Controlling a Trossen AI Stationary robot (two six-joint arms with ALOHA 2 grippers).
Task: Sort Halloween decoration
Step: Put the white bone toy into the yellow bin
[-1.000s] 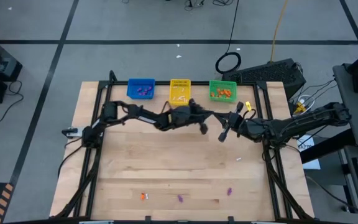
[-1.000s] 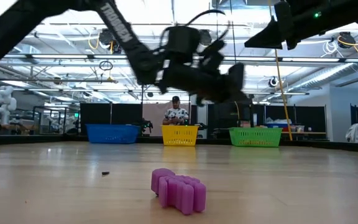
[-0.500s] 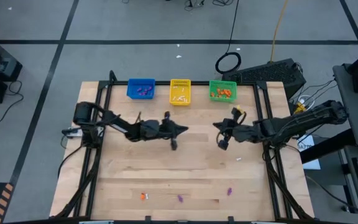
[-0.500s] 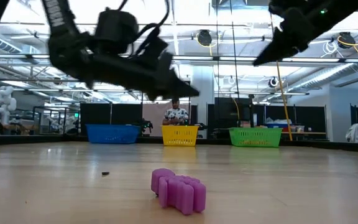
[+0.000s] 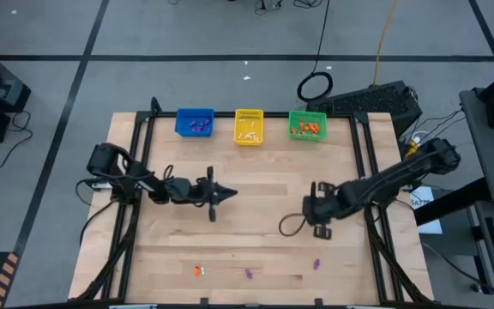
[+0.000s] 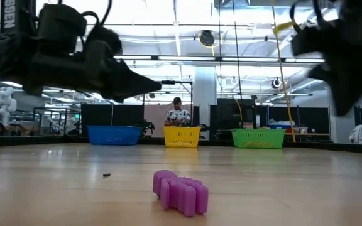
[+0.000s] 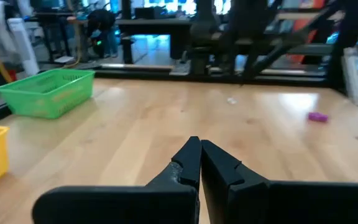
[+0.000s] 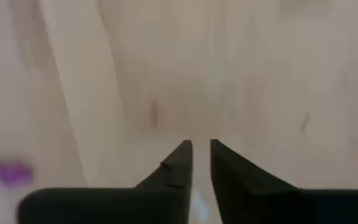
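Looking down on the table (image 5: pixel 256 240), I have 4 trinkets left to sort near its front edge: an orange piece (image 5: pixel 197 270) with a small white piece right beside it, a purple piece (image 5: pixel 249 274) and a second purple piece (image 5: pixel 317 263), strung out in a loose row and, but for the first two, well apart from one another. The rest already sit in the 3 baskets along the back edge: purple in the blue basket (image 5: pixel 194 121), white in the yellow basket (image 5: pixel 248 126), orange in the green basket (image 5: pixel 307 124).

My left gripper (image 5: pixel 213 196) hangs above the table's left-middle with its fingers (image 7: pixel 188 163) clenched tip to tip and nothing between them. My right gripper (image 5: pixel 310 209) is over the right-middle, pointing down toward the front edge; its fingers (image 8: pixel 178 163) stand a narrow slit apart, empty, with bare wood beneath and a purple blur off to one side that I take for 1 of the purple pieces.

From the level view the purple piece (image 6: pixel 181 191) reads as a stubby moulded lump with ribbed lobes, lying on its side. I judge it light and stiff, probably plastic, so it will not crush but may skate or flip if a fingertip nudges it first. I would open wider, come straight down and pinch across its narrow middle, fingers brushing the wood. The nearest candidate for the right arm looks to be the purple piece toward the front right; it belongs in the blue basket.
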